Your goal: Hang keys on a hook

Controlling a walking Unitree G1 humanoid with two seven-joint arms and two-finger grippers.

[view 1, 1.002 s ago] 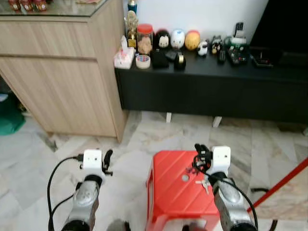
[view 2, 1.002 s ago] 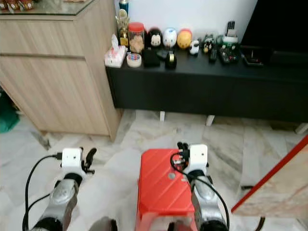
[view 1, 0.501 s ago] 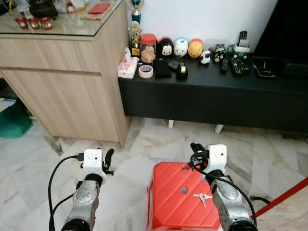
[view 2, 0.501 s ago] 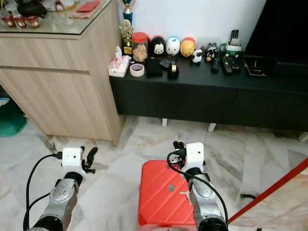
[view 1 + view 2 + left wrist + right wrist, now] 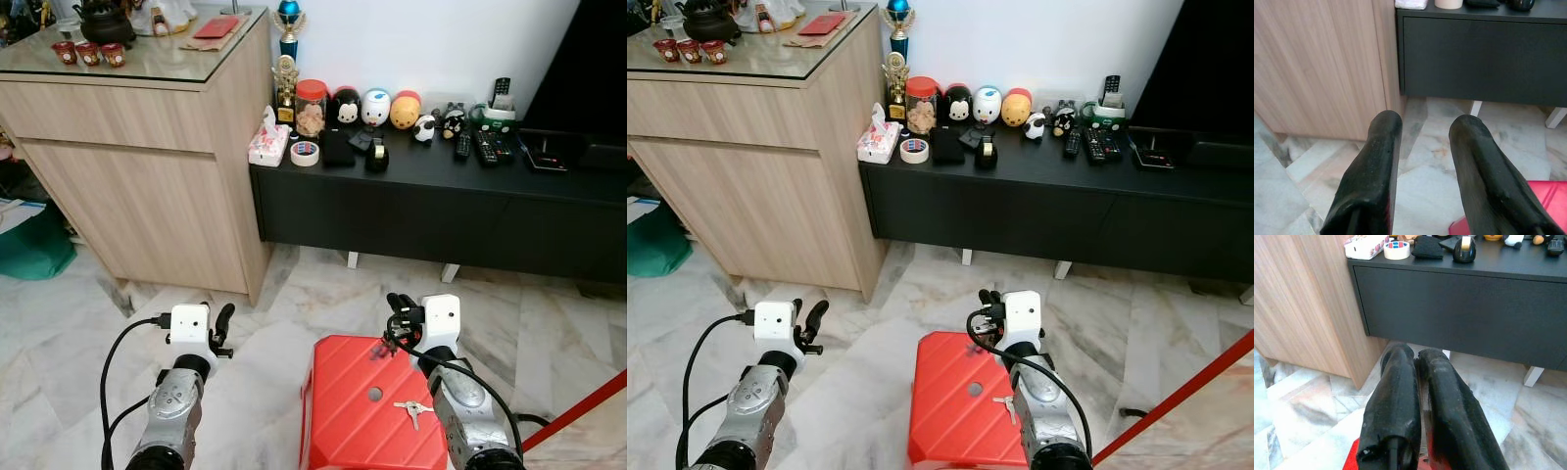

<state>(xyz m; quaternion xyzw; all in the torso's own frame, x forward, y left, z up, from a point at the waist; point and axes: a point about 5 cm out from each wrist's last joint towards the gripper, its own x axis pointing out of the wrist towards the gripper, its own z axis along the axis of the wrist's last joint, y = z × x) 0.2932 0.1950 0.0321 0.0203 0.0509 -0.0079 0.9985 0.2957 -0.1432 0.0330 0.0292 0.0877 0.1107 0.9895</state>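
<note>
A small bunch of silver keys (image 5: pixel 413 409) lies flat on the top of a red plastic stool (image 5: pixel 343 421), to the right of its centre hole. My right gripper (image 5: pixel 397 304) hovers over the stool's far edge, beyond the keys, with its fingers (image 5: pixel 1396 382) pressed together and another small bunch of keys dangling between them. My left gripper (image 5: pixel 223 318) hangs over the marble floor to the left of the stool. Its fingers (image 5: pixel 1376 161) stand apart and hold nothing.
Ahead stands a low black cabinet (image 5: pixel 441 206) carrying figurines, tape rolls and remotes. A tall wooden sideboard (image 5: pixel 137 166) with a glass top is at the left. A red bar (image 5: pixel 578 416) slants in at the lower right. Marble floor (image 5: pixel 294 284) lies between.
The view has tilted upward, so the stool sits lower in the picture and more of the sideboard top shows. The keys have not shifted on the stool. Both grippers keep their state.
</note>
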